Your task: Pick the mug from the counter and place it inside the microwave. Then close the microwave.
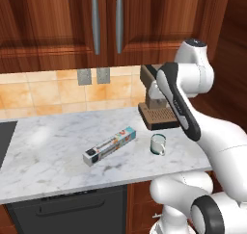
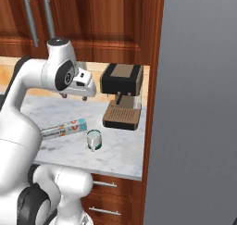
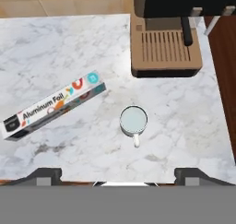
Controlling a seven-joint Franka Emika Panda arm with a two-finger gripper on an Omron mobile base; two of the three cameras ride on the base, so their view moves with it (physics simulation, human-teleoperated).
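Stands upright on the counter (image 3: 55,48), the mug (image 3: 133,120): small, pale whitish-teal, cylindrical, seemingly translucent, round mouth open upward. Shows a small handle on one side, pointing toward the counter's front edge in the hand view. Touches nothing but the marble beneath it.

Hangs well above the mug, the gripper (image 2: 74,97), fingers spread wide, nothing between them, nothing touched. In the hand view, two dark fingertips (image 3: 46,174) far apart at the bottom, with the mug roughly centred between them farther along the line of sight.

Just beside the mug, toward the stovetop side: a long aluminum foil box (image 3: 53,105), lying flat at an angle, near the mug without contact. Behind the mug, toward the wall: a coffee machine (image 2: 121,101) with a brown drip grate, dark upper body, near but apart from the mug.

Veined white-grey marble all round, thick front edge. Tan tiled backsplash (image 1: 48,91) behind, wooden upper cabinets (image 1: 58,21) with long grey handles above.
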